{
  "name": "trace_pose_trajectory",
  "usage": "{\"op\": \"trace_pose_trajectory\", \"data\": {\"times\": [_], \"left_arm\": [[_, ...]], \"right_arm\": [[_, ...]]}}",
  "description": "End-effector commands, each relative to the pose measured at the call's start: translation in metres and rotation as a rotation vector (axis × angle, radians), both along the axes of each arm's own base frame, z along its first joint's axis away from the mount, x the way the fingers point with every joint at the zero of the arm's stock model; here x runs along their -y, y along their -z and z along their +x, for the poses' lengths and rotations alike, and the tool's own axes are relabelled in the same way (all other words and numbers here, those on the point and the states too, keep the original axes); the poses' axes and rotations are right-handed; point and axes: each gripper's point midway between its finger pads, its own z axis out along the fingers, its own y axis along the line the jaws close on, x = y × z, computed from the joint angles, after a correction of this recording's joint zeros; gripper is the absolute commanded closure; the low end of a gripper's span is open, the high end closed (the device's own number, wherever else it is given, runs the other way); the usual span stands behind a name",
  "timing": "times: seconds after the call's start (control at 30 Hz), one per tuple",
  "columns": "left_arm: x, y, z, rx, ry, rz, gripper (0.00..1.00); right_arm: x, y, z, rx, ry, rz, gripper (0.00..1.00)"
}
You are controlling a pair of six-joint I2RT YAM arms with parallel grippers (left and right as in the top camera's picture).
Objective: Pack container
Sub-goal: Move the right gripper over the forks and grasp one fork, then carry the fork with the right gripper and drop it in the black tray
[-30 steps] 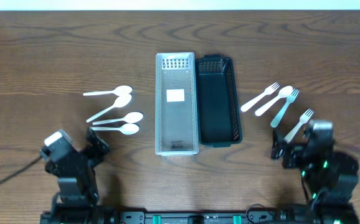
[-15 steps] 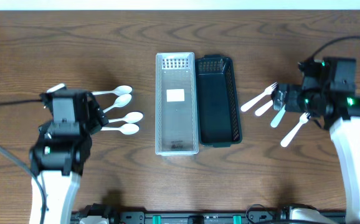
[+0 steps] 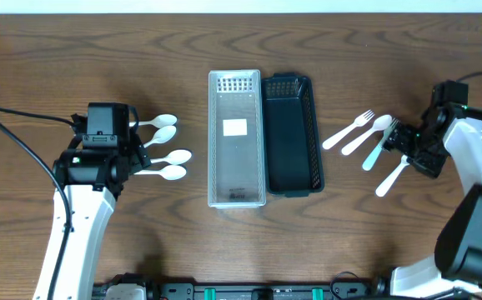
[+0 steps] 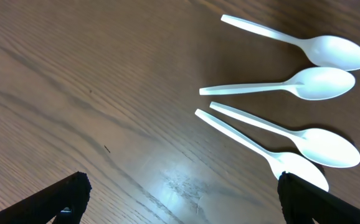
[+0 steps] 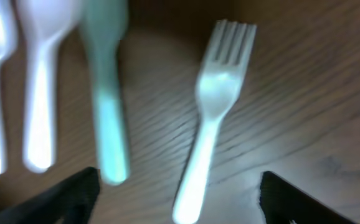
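Left gripper [image 4: 181, 198] was spread wide, empty, by 4 white spoons [image 3: 164, 148] at 9 o'clock of clear container [image 3: 236, 171]. Black basket [image 3: 291, 154] sat just beside it at 3 o'clock. Farther toward 3, 3 white utensils [image 3: 373, 140] and 1 teal one, mostly forks. Right gripper [image 5: 180, 198] gaped wide over them, holding nothing

Even, bright light falls on my table [image 3: 99, 67], and the overhead view is sharp with only soft, faint shadows. My left wrist camera renders the spoons [image 4: 323, 84] crisp, with a pale glare patch on the wood below them. My right wrist view is dim and smeared: the forks [image 5: 220, 87] are blurred and the whites glow at the left edge.
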Motion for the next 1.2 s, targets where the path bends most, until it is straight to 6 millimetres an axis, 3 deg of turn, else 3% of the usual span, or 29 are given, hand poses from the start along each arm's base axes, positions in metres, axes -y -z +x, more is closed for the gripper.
{"op": "trace_pose_trajectory", "data": {"times": [0.0, 0.17, 0.43, 0.53, 0.63, 0.7, 0.73, 0.77, 0.87, 0.97, 1.07, 1.17], "left_arm": [[-0.002, -0.003, 0.003, 0.000, -0.001, 0.007, 0.02], [-0.002, -0.002, 0.003, -0.003, -0.001, 0.007, 0.02], [-0.002, -0.002, 0.003, -0.003, -0.001, 0.007, 0.02], [-0.002, -0.002, 0.003, -0.003, -0.001, 0.007, 0.02], [-0.002, -0.002, 0.003, -0.003, -0.001, 0.007, 0.02], [-0.002, -0.002, 0.003, -0.003, -0.001, 0.007, 0.02], [-0.002, -0.002, 0.003, -0.003, -0.001, 0.007, 0.02], [-0.002, -0.002, 0.003, -0.003, -0.001, 0.007, 0.02], [-0.002, -0.002, 0.003, -0.003, -0.001, 0.007, 0.02], [-0.002, -0.002, 0.003, -0.003, -0.001, 0.007, 0.02], [-0.002, -0.002, 0.003, -0.003, -0.001, 0.007, 0.02], [-0.002, -0.002, 0.003, -0.003, -0.001, 0.007, 0.02]], "right_arm": [[0.008, 0.010, 0.000, -0.019, 0.053, -0.014, 0.23], [0.015, 0.028, -0.010, -0.083, 0.077, -0.062, 0.25], [0.012, 0.048, -0.020, -0.085, 0.123, -0.059, 0.46], [0.011, 0.058, -0.023, -0.076, 0.123, -0.061, 0.49], [0.010, 0.063, -0.025, -0.068, 0.123, -0.062, 0.67], [0.009, 0.062, -0.023, -0.063, 0.117, -0.059, 0.91], [0.007, 0.061, -0.022, -0.058, 0.113, -0.060, 0.99], [0.006, 0.058, -0.021, -0.049, 0.106, -0.062, 0.99], [-0.002, 0.037, -0.010, 0.007, 0.057, -0.075, 0.98], [-0.018, -0.005, 0.011, 0.126, -0.041, -0.098, 0.99], [-0.046, -0.063, 0.032, 0.282, -0.161, -0.104, 0.99], [-0.088, -0.120, 0.046, 0.448, -0.272, -0.073, 0.99]]}}
